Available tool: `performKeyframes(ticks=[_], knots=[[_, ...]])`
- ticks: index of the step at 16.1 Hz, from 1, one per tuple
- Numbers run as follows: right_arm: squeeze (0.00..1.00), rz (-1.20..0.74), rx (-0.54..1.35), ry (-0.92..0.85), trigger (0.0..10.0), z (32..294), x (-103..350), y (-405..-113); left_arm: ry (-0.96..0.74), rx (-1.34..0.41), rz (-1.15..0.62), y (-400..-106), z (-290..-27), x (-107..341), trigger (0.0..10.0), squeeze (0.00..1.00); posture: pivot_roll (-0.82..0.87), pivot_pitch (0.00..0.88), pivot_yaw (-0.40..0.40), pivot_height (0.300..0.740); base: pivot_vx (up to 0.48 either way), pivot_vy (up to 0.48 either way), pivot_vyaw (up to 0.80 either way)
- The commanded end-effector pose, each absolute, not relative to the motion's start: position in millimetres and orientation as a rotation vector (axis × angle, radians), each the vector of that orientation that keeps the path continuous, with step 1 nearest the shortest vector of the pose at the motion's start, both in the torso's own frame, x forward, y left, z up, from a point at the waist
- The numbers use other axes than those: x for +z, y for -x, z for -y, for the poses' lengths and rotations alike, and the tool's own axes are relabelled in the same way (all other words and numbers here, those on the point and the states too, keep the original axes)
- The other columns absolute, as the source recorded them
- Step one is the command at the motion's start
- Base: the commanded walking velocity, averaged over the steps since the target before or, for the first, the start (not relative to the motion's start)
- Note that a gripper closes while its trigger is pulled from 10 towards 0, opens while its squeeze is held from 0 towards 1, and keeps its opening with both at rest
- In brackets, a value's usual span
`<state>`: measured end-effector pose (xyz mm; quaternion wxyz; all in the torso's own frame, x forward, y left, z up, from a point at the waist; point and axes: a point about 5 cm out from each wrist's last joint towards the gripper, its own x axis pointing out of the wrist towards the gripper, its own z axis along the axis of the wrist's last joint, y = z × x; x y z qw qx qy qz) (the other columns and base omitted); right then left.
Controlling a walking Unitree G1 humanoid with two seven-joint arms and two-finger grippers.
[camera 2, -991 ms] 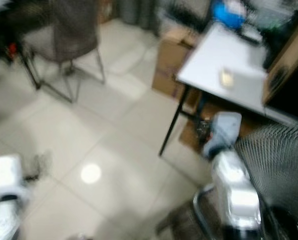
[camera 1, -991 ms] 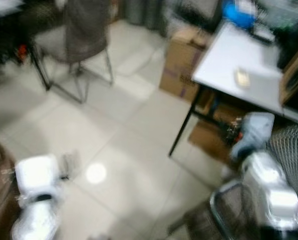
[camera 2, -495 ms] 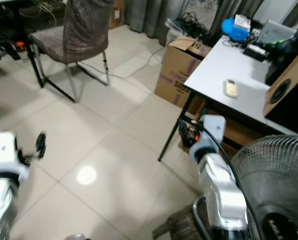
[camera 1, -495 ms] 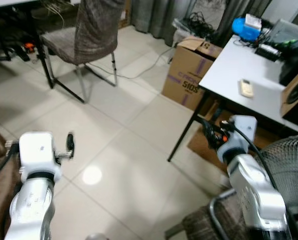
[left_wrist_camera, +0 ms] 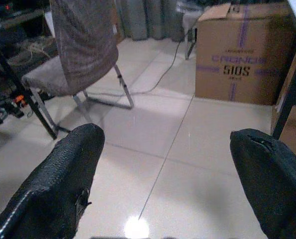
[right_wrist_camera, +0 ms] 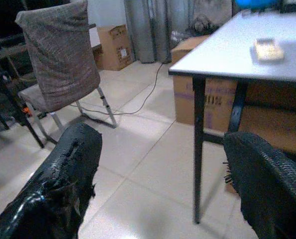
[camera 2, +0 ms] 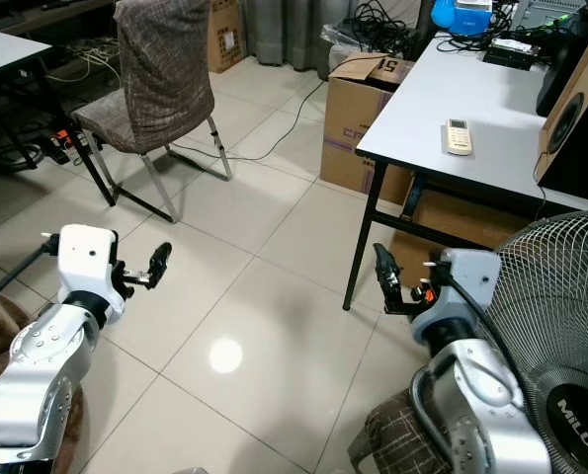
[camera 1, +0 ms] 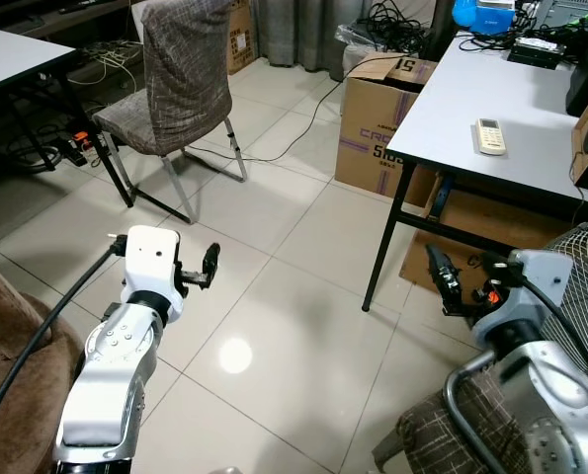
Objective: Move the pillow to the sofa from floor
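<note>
- Step in hand, as I judge it: the search. No pillow lies on the stretch of tiled floor (camera 1: pixel 274 296) ahead, so where it is cannot be told.
- The left tool (camera 1: pixel 210 265) hangs over bare floor short of the chair (camera 1: pixel 175 79), its 2 fingers (left_wrist_camera: pixel 63 184) spread wide with nothing between them.
- The right tool (camera 2: pixel 382 272) hangs beside the near leg of the white desk (camera 1: pixel 491 109), fingers (right_wrist_camera: pixel 63 184) likewise wide apart and empty.
- A brown upholstered edge (camera 1: pixel 7 375) at the robot's left may be the sofa; too little of it shows to be sure.
- A remote (camera 1: pixel 488 135) lies near the desk's front edge; a cardboard box (camera 1: pixel 382 118) stands at its far-left corner, and a fan (camera 2: pixel 560 336) is close on the right.
- Next move, judged: turn or walk until the pillow is found, then bring both tools down either side of it.
</note>
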<state>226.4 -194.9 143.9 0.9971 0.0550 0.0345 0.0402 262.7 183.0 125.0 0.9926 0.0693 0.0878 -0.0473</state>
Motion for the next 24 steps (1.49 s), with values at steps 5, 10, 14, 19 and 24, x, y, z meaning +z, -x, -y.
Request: performKeyframes(ticks=[5, 10, 14, 19, 24], knots=[[1.0, -0.012, 0.087, -0.064, 10.0, 210.2, 162.4, -217.8, -0.147, -0.139, -0.177, -259.2, -170.7, 119.3, 10.0, 1.0, -0.11, 0.0, 0.058, 0.74, 0.0, 0.0, 0.0], [1.0, -0.114, 0.008, -0.035, 10.0, 202.6, 126.4, -216.7, -0.178, -0.162, -0.093, -262.1, -166.5, 127.5, 10.0, 1.0, -0.14, 0.0, 0.077, 0.74, 0.0, 0.0, 0.16], [1.0, -0.09, 0.072, -0.07, 10.0, 191.8, 126.3, -232.2, -0.142, -0.144, -0.107, -263.6, -158.1, 120.4, 10.0, 1.0, -0.14, 0.0, 0.096, 0.74, 0.0, 0.0, 0.8], [1.0, -0.083, 0.151, -0.022, 10.0, 180.5, 122.4, -245.5, -0.161, -0.083, -0.127, -261.6, -168.1, 117.0, 10.0, 1.0, -0.1, 0.0, 0.063, 0.74, 0.0, 0.0, 0.8], [1.0, -0.065, 0.118, 0.017, 10.0, 178.6, 120.6, -258.5, -0.187, -0.009, -0.131, -258.1, -177.7, 115.3, 10.0, 1.0, -0.03, 0.0, 0.006, 0.74, 0.0, 0.0, 0.8]])
